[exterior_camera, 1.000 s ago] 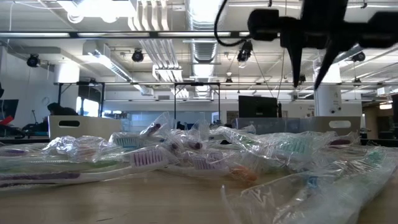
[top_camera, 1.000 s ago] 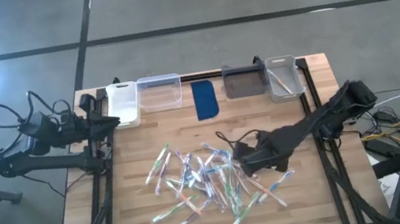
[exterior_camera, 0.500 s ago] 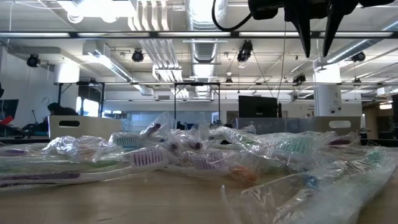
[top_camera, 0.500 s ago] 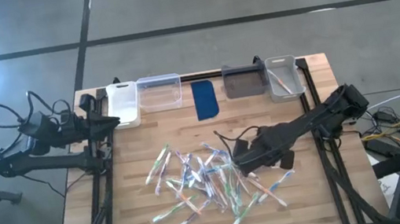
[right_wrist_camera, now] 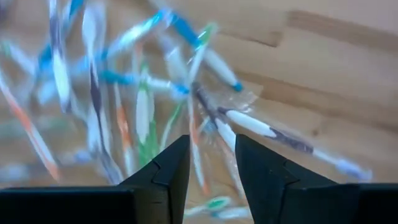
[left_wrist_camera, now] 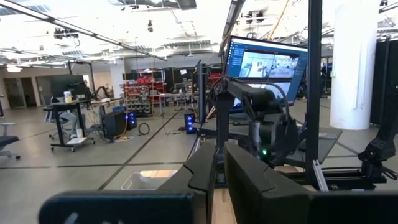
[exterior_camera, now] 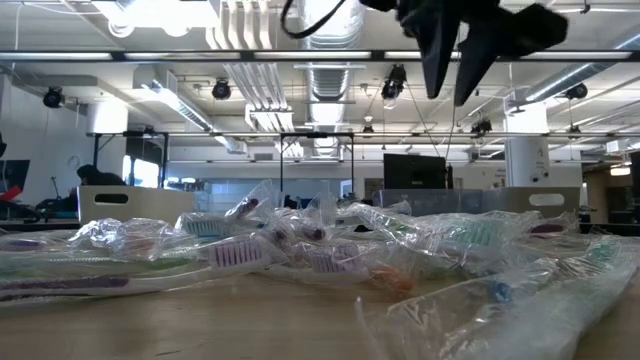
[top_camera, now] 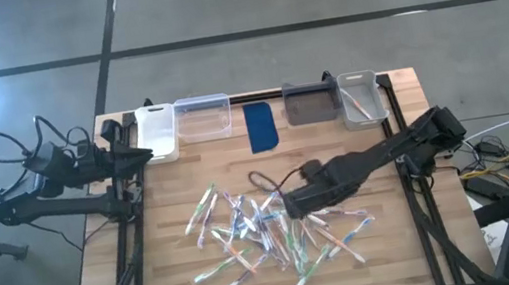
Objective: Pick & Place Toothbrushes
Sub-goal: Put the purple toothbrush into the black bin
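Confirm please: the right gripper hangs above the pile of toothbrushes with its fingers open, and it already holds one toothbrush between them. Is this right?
Not quite. The right gripper does hang above the pile of toothbrushes with its fingers open, but it holds nothing. The right wrist view shows the gap between them empty, with the toothbrushes lying on the table below.

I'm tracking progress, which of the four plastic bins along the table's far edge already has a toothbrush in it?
The clear plastic bin at the far right end: one thin toothbrush with an orange accent lies inside it; no toothbrushes show in the other three.
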Tool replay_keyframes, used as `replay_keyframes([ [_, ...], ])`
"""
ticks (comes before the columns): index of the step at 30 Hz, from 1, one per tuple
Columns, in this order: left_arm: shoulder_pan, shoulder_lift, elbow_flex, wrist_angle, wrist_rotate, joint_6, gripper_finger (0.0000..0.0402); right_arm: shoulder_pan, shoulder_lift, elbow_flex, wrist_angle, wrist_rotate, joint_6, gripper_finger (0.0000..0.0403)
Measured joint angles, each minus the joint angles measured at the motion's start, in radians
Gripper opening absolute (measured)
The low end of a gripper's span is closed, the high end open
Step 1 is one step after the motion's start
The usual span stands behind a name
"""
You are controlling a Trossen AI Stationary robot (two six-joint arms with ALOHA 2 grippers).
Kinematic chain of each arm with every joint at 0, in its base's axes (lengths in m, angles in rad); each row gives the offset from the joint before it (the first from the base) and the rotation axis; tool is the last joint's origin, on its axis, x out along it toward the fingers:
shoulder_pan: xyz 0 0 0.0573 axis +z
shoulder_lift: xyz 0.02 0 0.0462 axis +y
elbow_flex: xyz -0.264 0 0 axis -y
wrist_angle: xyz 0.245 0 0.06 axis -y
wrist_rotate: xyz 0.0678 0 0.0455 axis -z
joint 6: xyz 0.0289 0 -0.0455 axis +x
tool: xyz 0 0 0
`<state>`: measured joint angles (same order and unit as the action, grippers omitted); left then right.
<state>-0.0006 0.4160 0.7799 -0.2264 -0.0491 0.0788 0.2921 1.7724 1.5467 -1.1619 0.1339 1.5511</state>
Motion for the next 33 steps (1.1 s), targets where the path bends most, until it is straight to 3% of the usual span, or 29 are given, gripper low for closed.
replay_keyframes([
  [4,0.0,0.0,0.0,0.0,0.0,0.0,0.0042,-0.03,0.072,0.0,0.007,-0.151,-0.247,0.0136],
  [11,0.0,0.0,0.0,0.0,0.0,0.0,0.0042,-0.025,0.153,-0.001,0.013,-0.309,-0.479,0.0163],
  [22,0.0,0.0,0.0,0.0,0.0,0.0,0.0042,-0.02,0.246,-0.005,-0.019,-0.349,-0.633,0.0201],
  [33,0.0,0.0,0.0,0.0,0.0,0.0,0.0042,-0.02,0.29,-0.025,-0.003,-0.343,-0.691,0.0167],
])
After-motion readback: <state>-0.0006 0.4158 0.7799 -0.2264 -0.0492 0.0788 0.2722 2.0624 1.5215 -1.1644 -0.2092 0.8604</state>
